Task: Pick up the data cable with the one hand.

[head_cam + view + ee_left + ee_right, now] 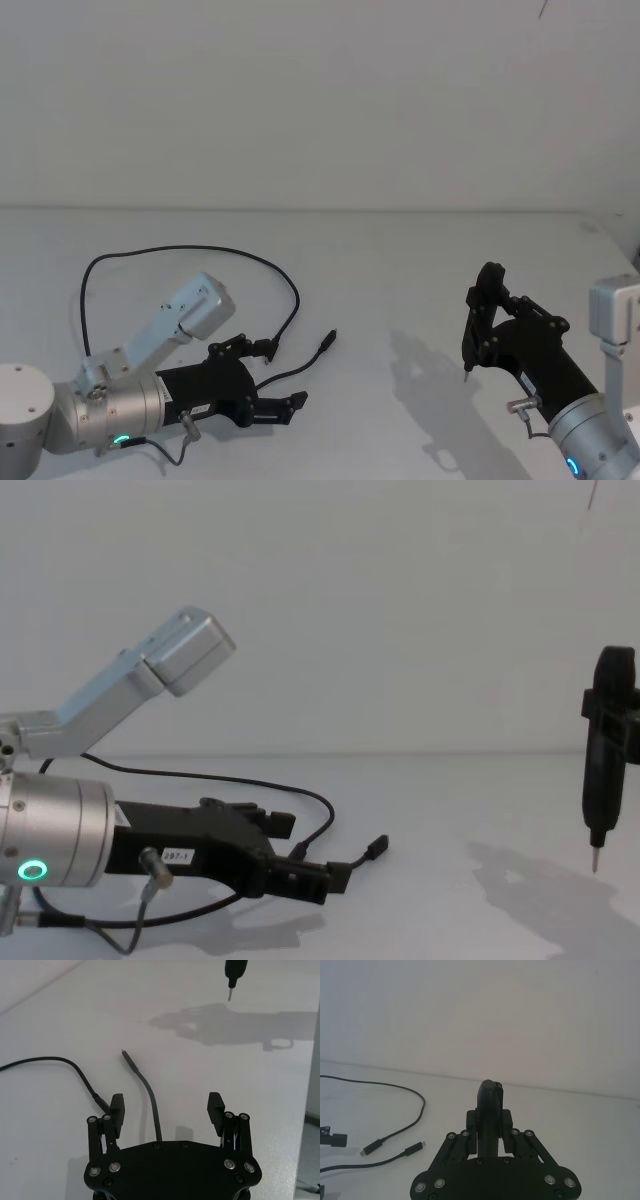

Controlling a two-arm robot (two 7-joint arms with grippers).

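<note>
one long thin black data cable [291,292] with two plug-tipped branches lies on the white table [400,265]. the black two-jaw left gripper [166,1103] gapes wide astride one branch; the right gripper [490,1129] clamps one black pen-shaped tool [601,770].

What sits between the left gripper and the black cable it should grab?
Nothing visible. The left gripper is open, low over the table, and one branch of the data cable runs between its fingers. The right gripper, shut on a pen-shaped tool, is well off to the side.
</note>
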